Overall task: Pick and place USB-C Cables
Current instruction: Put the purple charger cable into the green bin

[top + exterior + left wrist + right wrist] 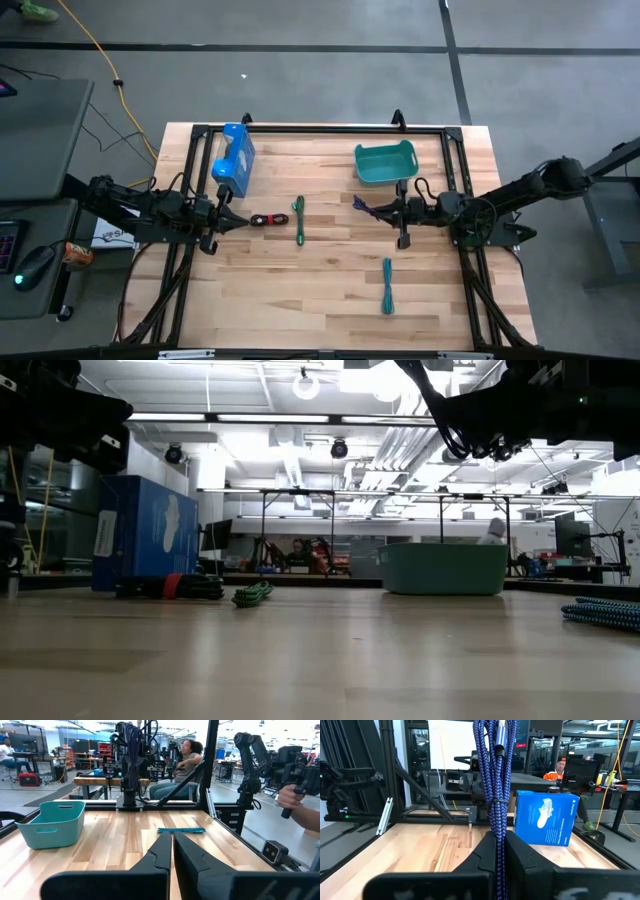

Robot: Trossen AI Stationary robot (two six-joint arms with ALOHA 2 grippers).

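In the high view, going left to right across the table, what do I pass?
Left gripper → red-and-black cable → green cable → dark blue cable, held in the right gripper. I left out the blue box, the bin and the teal cable, which overlap these in the order.

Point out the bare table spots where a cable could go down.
Free: the near left corner, bordered by the green cable and teal cable; also the middle strip between the blue box and bin. Crowded: around the red-and-black cable by the left gripper, and under the right gripper holding the dark blue cable.
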